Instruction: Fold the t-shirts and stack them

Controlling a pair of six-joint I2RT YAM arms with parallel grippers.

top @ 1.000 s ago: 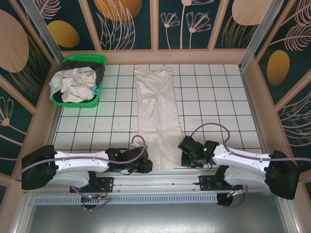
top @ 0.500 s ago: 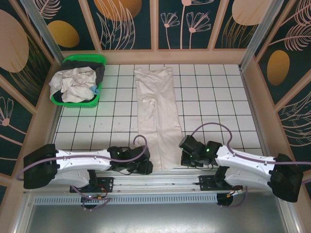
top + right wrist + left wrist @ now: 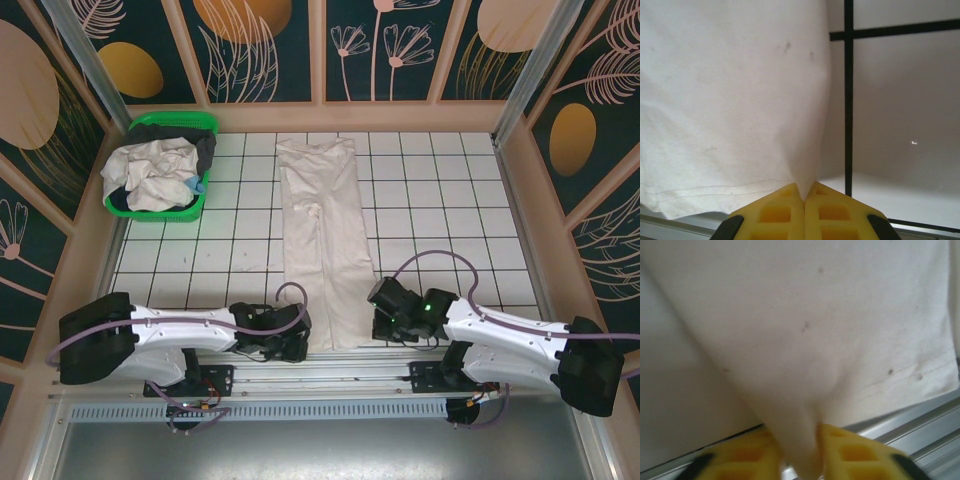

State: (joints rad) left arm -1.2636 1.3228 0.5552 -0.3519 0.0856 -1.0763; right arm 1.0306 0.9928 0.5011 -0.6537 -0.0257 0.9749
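Tiled table (image 3: pixel 440 200) — left tool (image 3: pixel 801 460), right tool (image 3: pixel 804 197) pinch t-shirt (image 3: pixel 320 230) hem.

We see a long off-white shirt (image 3: pixel 320 240) with tiny dark specks down the middle. The table (image 3: pixel 440 200) is white with black square lines. At the upper left, a green basket (image 3: pixel 178 121) holds white and dark clothes (image 3: pixel 160 172). The fingers (image 3: pixel 775 215) at the bottom are yellow.

On white, black-gridded tabletop (image 3: pixel 440 200): long folded off-white t-shirt (image 3: pixel 320 230) down the centre, green laundry basket (image 3: pixel 176 122) at far-left corner.
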